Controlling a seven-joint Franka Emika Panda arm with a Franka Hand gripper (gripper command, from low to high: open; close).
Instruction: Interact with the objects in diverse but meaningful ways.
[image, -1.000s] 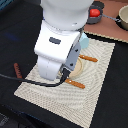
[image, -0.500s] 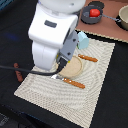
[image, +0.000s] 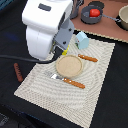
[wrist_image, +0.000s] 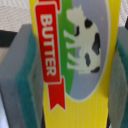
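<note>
Arm risen, tool (wrist_image: 70, 75) gripping butter box (wrist_image: 75, 65)

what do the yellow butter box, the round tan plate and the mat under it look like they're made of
The flat yellow butter box looks like smooth printed plastic or card: crisp cow label and red banner, faint sheen. The round tan plate looks like matte wood or wood-coloured plastic, with an even tone and a raised rim. The pale striped placemat looks like woven fabric, going by its fine ribbed lines and soft edges.
</note>
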